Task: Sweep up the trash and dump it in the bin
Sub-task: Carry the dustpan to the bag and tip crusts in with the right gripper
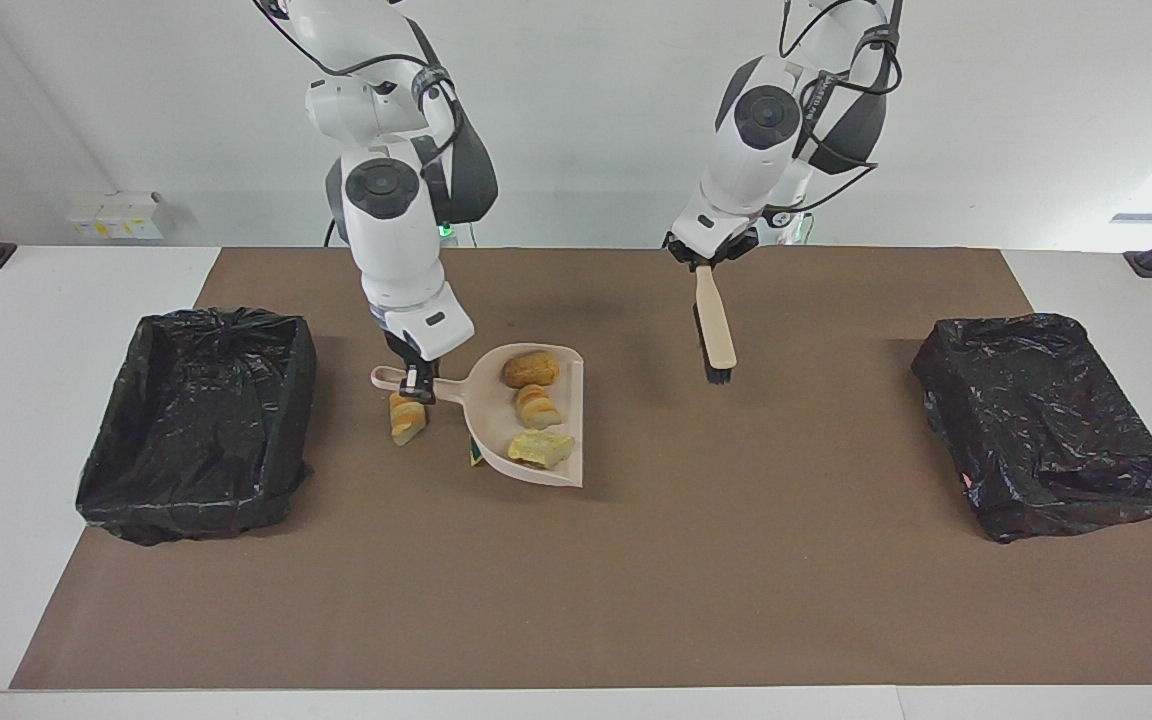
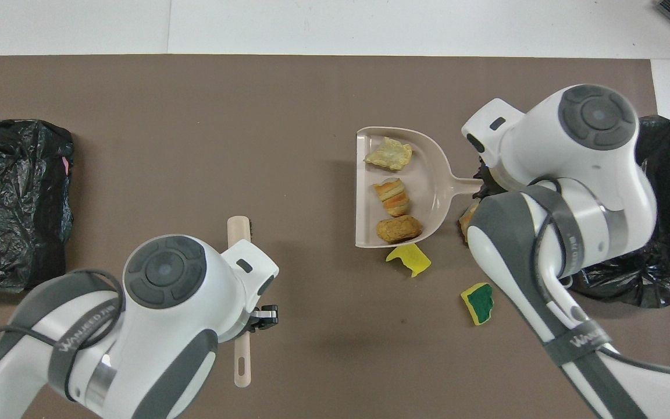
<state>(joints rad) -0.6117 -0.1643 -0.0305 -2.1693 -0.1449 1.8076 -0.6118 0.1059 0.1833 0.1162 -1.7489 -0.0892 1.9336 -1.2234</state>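
The beige dustpan point(image 1: 526, 420) is held by its handle in the closed fingers of the right gripper point(image 1: 417, 386), and it is carried above the brown mat point(image 1: 576, 580), toward the right arm's end of the table. Three tan-orange bread-like lumps point(image 2: 391, 198) are seen lying in a row in the pan. A fourth bread-like lump point(image 1: 405, 417) lies on the mat below the dustpan's handle, partly hidden by the gripper. Three yellow-and-green sponge pieces are left on the mat: one sponge piece point(image 2: 409, 258) shows its yellow face just beside the pan's edge in the overhead view, another sponge piece point(image 2: 478, 303) lies green side up, nearer to the robots, beside the right arm, and a third is largely hidden by the pan. Whether the first sponge piece is touched by the pan cannot be told, since it is covered in the facing view. The beige brush point(image 1: 714, 325) is gripped at its handle end by the shut left gripper point(image 1: 704, 258) and hangs with its dark bristles down above the mat, clear of the trash. One black-lined bin point(image 1: 198, 420) stands at the right arm's end of the table, close to the dustpan, and a second black-lined bin point(image 1: 1044, 425) stands at the left arm's end.
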